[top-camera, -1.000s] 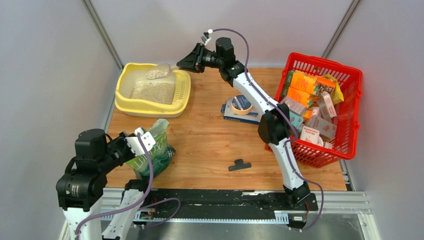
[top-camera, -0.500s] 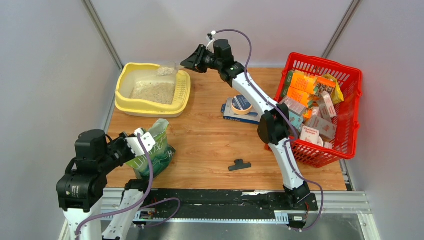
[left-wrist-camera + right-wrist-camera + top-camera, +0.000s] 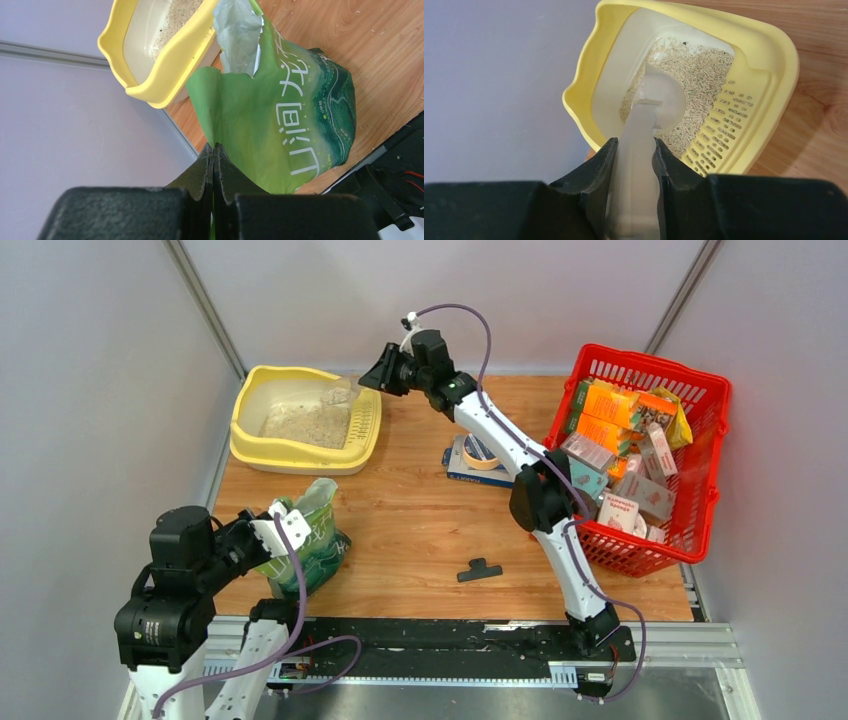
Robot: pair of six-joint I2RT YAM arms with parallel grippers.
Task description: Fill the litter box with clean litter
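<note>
Dumping step is judged to be in hand. The scoop (image 3: 664, 100) is being gripped by its handle in the R gripper (image 3: 634, 146), fingers clamped tight on it. The bowl is being held tilted over the box (image 3: 300, 458), at the box's 2 o'clock corner, and is looking near empty. The box is sitting at 10 o'clock on the table (image 3: 420, 530). Litter (image 3: 704, 70) is lying in it as a thin patch w/ bare floor beside, so filling is judged well short of done.

The pouch (image 3: 280, 115) is standing at 7 o'clock, pinched at its top edge by the L gripper (image 3: 214, 152), jaws fully closed on the film, mouth gaping.

Next move: scoop to be kept tilted over the box. Bare wood is lying between box and pouch. Tape roll (image 3: 483, 450), clip (image 3: 479, 569) and basket (image 3: 700, 400) at 3 o'clock are well apart from the box.
</note>
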